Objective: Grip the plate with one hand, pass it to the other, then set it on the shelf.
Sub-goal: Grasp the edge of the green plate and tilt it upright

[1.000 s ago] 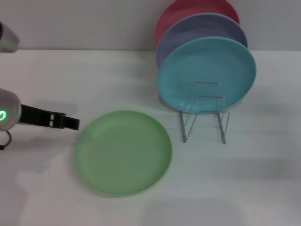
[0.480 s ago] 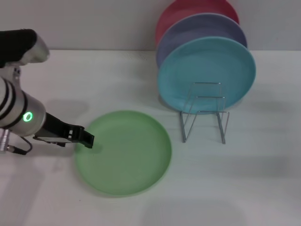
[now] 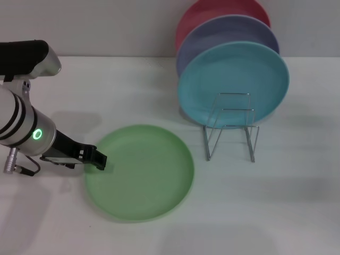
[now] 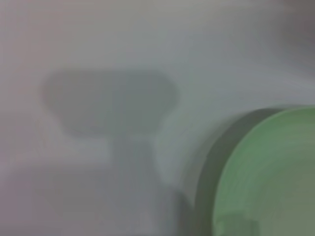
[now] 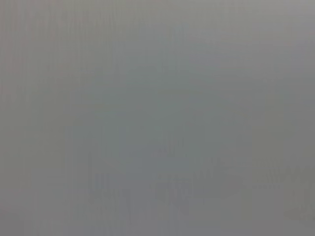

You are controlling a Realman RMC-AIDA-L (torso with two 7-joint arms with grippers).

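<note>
The light green plate point(image 3: 139, 171) lies flat on the white table, left of the wire shelf point(image 3: 231, 126). My left gripper point(image 3: 98, 158), black on a white arm with a green light, sits low at the plate's left rim. The left wrist view shows the plate's rim point(image 4: 266, 172) and the gripper's shadow on the table. My right gripper is out of view; its wrist view shows only plain grey.
A turquoise plate point(image 3: 234, 85), a lavender plate point(image 3: 212, 32) and a pink plate point(image 3: 202, 13) stand upright in a row behind the shelf's front loops. The white table point(image 3: 265, 202) stretches to the right and front of the green plate.
My left arm has come in from the left and lowered toward the plate's left rim; over the last half second it hardly moved. The plate has not moved.
</note>
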